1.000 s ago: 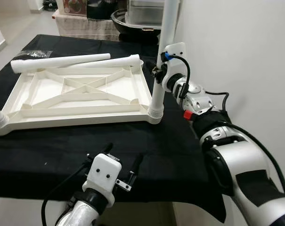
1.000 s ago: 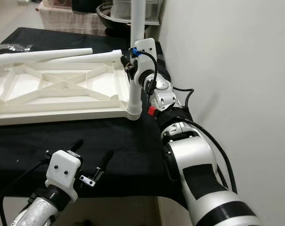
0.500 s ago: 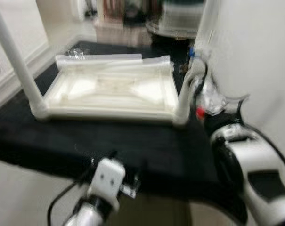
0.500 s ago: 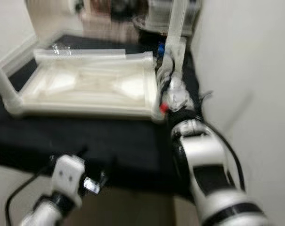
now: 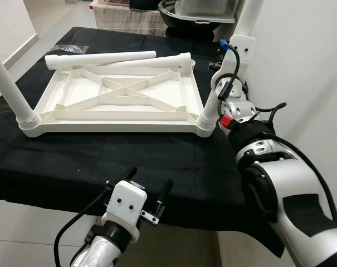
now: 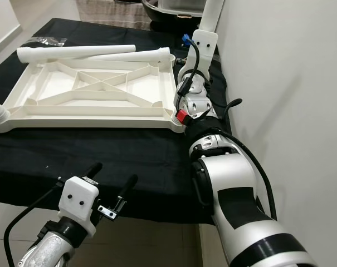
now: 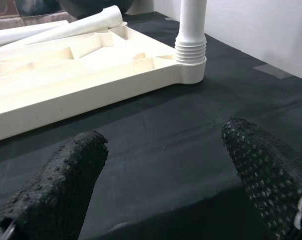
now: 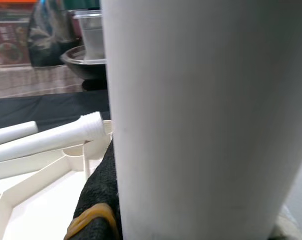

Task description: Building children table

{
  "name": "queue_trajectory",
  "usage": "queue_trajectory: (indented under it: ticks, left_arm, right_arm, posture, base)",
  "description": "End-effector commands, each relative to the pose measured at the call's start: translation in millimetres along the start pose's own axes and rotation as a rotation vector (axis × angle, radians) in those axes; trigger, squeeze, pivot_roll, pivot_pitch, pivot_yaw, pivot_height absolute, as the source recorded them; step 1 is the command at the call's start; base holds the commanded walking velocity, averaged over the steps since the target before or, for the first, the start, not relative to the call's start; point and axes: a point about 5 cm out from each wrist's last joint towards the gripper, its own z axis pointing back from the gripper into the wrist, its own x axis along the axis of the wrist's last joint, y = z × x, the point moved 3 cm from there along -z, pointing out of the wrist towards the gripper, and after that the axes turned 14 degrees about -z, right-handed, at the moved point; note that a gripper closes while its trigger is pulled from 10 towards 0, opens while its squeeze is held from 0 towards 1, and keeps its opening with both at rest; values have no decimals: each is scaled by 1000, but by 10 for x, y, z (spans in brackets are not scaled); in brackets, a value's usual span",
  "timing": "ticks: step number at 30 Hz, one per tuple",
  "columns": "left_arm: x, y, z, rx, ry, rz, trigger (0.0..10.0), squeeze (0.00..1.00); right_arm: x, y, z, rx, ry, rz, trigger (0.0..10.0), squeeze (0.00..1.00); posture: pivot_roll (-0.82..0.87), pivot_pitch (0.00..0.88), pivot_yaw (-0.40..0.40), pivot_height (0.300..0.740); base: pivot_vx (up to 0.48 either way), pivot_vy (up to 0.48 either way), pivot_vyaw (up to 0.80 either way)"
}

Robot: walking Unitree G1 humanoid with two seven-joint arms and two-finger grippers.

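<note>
A white plastic tabletop (image 5: 118,100) lies upside down on the black cloth. One white leg (image 5: 211,108) stands upright in its near right corner, and my right gripper (image 5: 218,69) is shut on it partway up; in the right wrist view the leg (image 8: 200,120) stands close beside a black finger (image 8: 98,195). A second leg (image 5: 9,83) stands in the near left corner. Two loose legs (image 5: 101,58) lie along the far edge. My left gripper (image 5: 147,186) hovers open over the table's front edge, nothing between its fingertips (image 7: 56,185).
The black cloth (image 5: 157,161) covers the work table, which ends at a white wall (image 5: 302,55) on the right. A dark bowl (image 5: 176,11) and a clear container stand at the back. A plastic bag (image 5: 68,49) lies at the far left. Tiled floor (image 5: 12,233) shows below.
The camera has swung and pulled back, bringing the near left leg into view. My right gripper stays shut on the corner leg; the left gripper stays open but has risen a little.
</note>
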Motion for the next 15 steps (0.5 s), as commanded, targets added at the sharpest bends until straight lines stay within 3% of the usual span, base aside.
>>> queue_trajectory:
  ticks: [1, 4, 5, 10, 15]
  left_arm:
    - [-40, -23, 14, -7, 20, 4, 10000, 0]
    - [-41, -23, 14, -7, 20, 4, 10000, 0]
    - [-45, -29, 13, -11, 21, 3, 10000, 0]
    - [-47, -32, 6, -13, 21, 1, 10000, 0]
    - [-47, -25, -1, -7, 21, 2, 10000, 0]
  right_arm:
    - [-612, -426, 71, -174, 199, 66, 10000, 0]
    - [-594, -429, 71, -190, 187, 61, 10000, 0]
    - [-536, -470, 85, -290, 160, 106, 10000, 0]
    - [-478, -538, 131, -441, 113, 133, 10000, 0]
    - [-420, -536, 152, -487, 48, 88, 10000, 0]
  posture:
    - [105, 208, -88, 740]
    - [105, 208, -88, 740]
    - [104, 209, -88, 740]
    - [105, 209, -87, 740]
    - [105, 208, -90, 740]
  base:
    - [0, 0, 0]
    - [0, 0, 0]
    - [0, 0, 0]
    - [0, 0, 0]
    - [0, 0, 0]
